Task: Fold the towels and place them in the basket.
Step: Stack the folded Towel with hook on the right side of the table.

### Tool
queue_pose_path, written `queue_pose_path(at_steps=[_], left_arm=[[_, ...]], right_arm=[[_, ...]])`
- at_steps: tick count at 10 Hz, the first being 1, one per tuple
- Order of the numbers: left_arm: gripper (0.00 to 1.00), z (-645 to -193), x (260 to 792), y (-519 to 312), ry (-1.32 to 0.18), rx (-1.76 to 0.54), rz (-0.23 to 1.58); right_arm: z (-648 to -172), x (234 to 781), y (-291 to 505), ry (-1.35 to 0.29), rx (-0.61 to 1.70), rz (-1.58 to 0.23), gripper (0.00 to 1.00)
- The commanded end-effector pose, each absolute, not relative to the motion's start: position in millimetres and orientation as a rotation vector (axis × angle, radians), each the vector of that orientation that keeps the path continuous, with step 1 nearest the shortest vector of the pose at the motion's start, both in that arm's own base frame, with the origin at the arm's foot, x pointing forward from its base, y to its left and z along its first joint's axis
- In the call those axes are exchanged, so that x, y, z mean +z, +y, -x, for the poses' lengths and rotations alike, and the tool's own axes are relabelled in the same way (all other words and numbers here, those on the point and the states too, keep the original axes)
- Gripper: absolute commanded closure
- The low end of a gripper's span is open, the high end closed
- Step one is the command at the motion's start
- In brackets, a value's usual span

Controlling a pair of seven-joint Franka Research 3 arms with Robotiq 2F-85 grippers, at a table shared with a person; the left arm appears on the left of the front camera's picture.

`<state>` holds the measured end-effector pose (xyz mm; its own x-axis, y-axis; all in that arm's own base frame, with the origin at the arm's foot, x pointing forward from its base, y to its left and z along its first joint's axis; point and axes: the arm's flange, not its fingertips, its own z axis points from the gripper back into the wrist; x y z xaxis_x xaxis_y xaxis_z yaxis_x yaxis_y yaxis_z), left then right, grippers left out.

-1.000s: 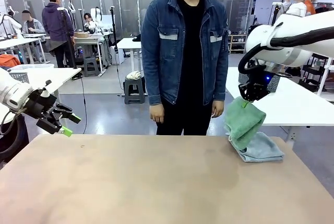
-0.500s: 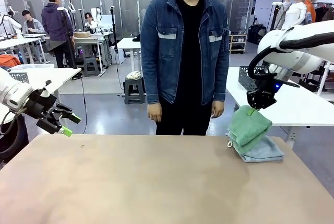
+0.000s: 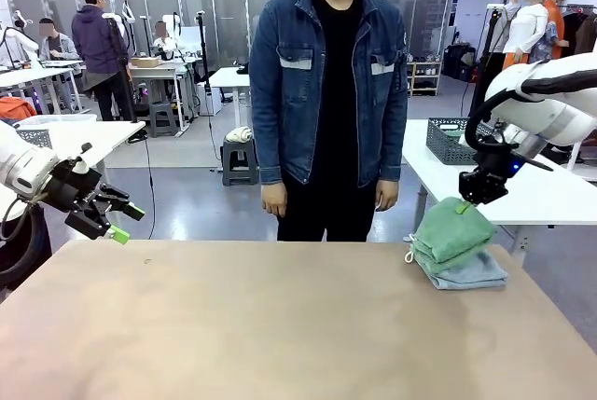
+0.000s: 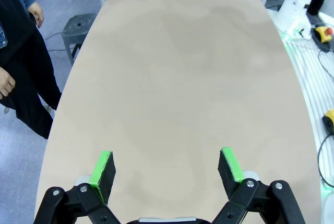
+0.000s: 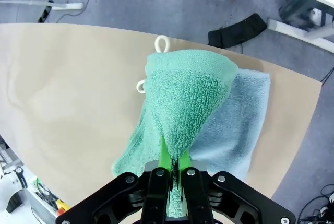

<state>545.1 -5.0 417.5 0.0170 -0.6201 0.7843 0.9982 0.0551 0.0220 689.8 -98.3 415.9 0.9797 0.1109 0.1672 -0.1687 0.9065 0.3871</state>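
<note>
Green towel: lowered since earlier frame, now draped over the blue towel, right of frame on table. Right gripper jaws pinch its peak. Left gripper, left edge: jaws spread, empty.

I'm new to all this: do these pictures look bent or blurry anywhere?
Front view: sharp and evenly lit, table edges straight. Left wrist view: the table's sides bulge outward, a wide-lens effect. Right wrist view: green towel crisp, floor curving at the edges.
</note>
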Motion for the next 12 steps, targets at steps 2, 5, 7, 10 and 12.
queue_pose_path(at_steps=[2, 5, 7, 10, 12], left_arm=[[0.00, -545.9, 417.7, -6.0, -0.736, -1.412, 0.655], [0.00, -545.9, 417.7, -6.0, -0.736, -1.412, 0.655], [0.00, -545.9, 417.7, -6.0, -0.736, -1.412, 0.655], [0.00, -545.9, 417.7, -6.0, -0.736, -1.412, 0.655], [0.00, -545.9, 417.7, -6.0, -0.736, -1.412, 0.655]], right_arm=[[-689.1, 404.4, -114.7, -0.157, 0.128, -0.453, 0.94], [-690.9, 384.9, -126.8, -0.117, 0.061, -0.492, 0.89], [-689.9, 375.8, -131.4, -0.067, 0.008, -0.495, 0.70], [-687.3, 388.0, -132.4, 0.003, -0.054, -0.398, 0.52], [-689.4, 397.0, -134.1, 0.024, -0.092, -0.302, 0.32]])
